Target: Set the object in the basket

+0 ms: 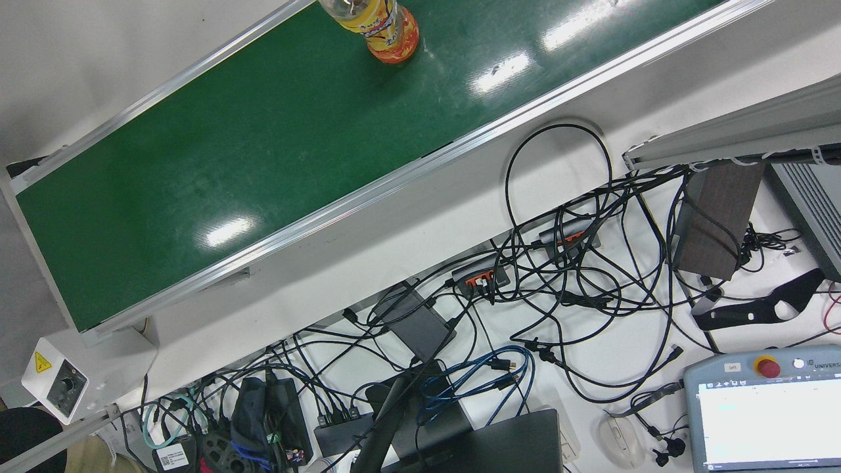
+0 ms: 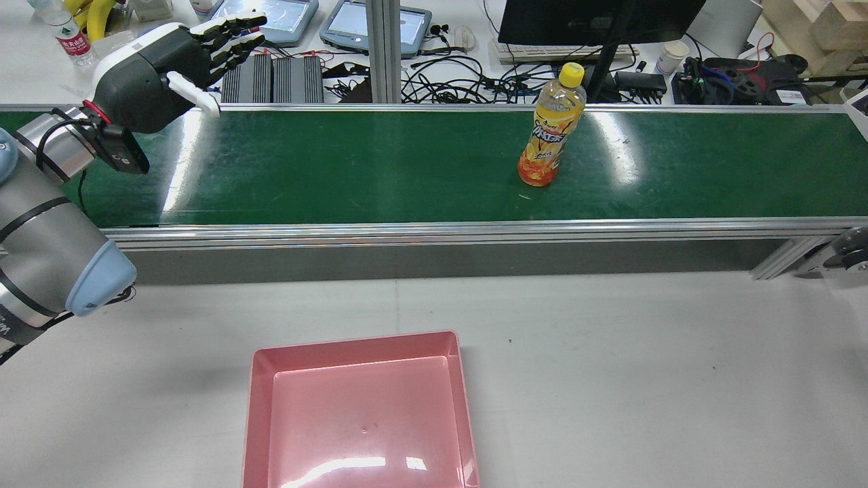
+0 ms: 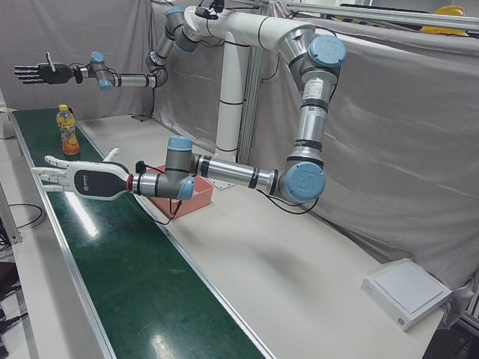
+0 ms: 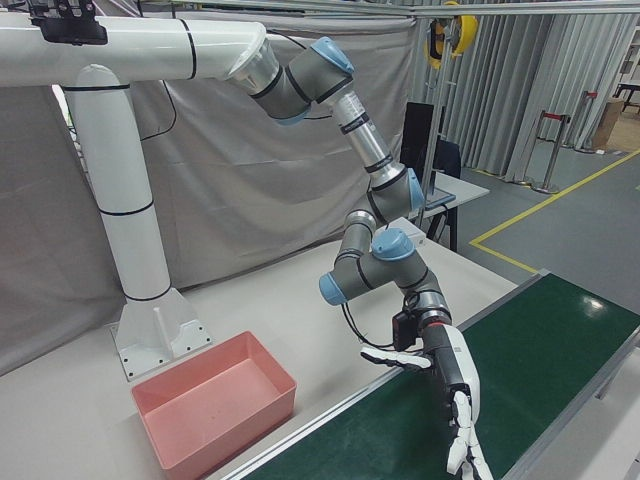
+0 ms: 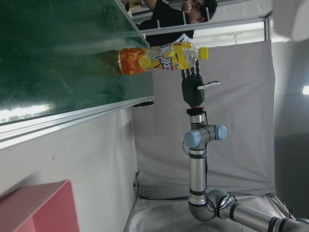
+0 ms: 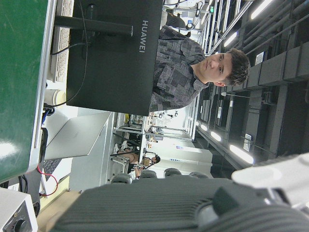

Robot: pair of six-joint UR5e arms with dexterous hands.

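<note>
The orange juice bottle (image 2: 553, 125) stands upright on the green conveyor belt (image 2: 352, 169), at about 1 o'clock from the empty pink basket (image 2: 359, 410) on the white table (image 2: 644, 366). The left hand (image 2: 169, 64) hovers over the belt's end at 10 o'clock, released, fingers spread. The right hand (image 3: 41, 72) hangs beyond the bottle, fingers spread, holding nothing

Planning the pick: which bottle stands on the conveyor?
The yellow-capped orange juice bottle, upright on the green belt; the clear water bottle sits on the desk beyond.

Upright bottle (image 2: 550, 135) on green belt (image 2: 339, 169)
</note>
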